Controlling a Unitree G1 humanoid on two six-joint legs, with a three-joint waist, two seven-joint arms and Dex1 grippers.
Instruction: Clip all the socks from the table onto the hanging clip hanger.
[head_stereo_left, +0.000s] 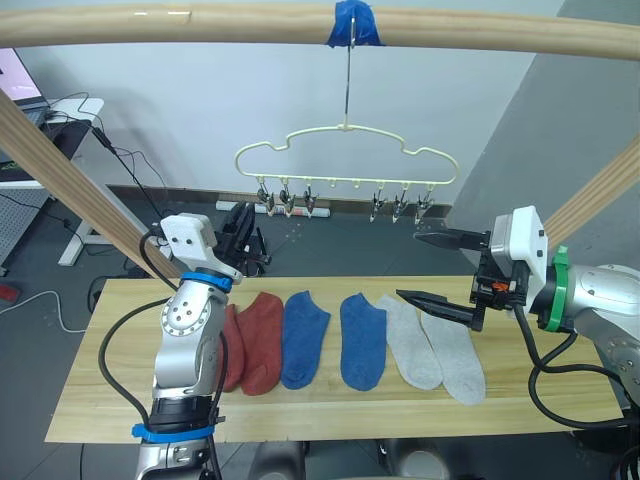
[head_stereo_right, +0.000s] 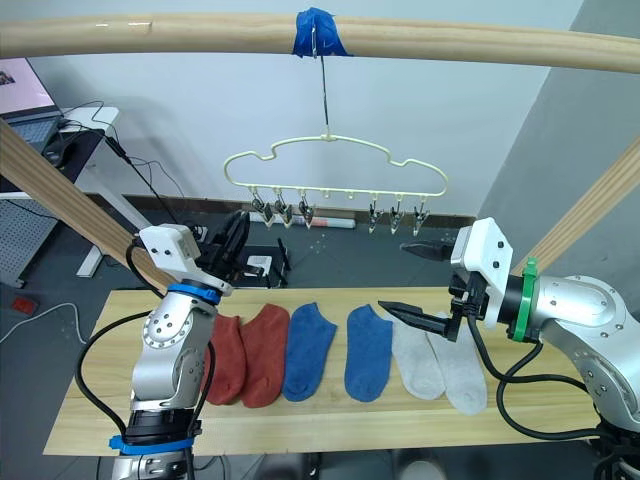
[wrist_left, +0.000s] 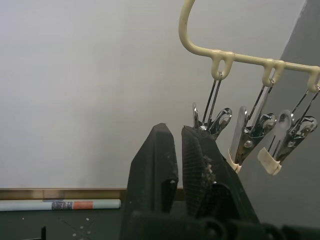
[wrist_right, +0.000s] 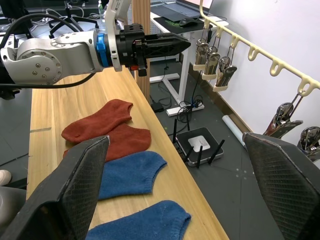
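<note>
Socks — rust-red, blue, grey — cream clip hanger.

This place looks like a robotics lab or a test room. At 10 o'clock stands a white desk with a laptop and many black cables. On the dark floor at 12 o'clock lies a small router. The walls are plain grey.
</note>
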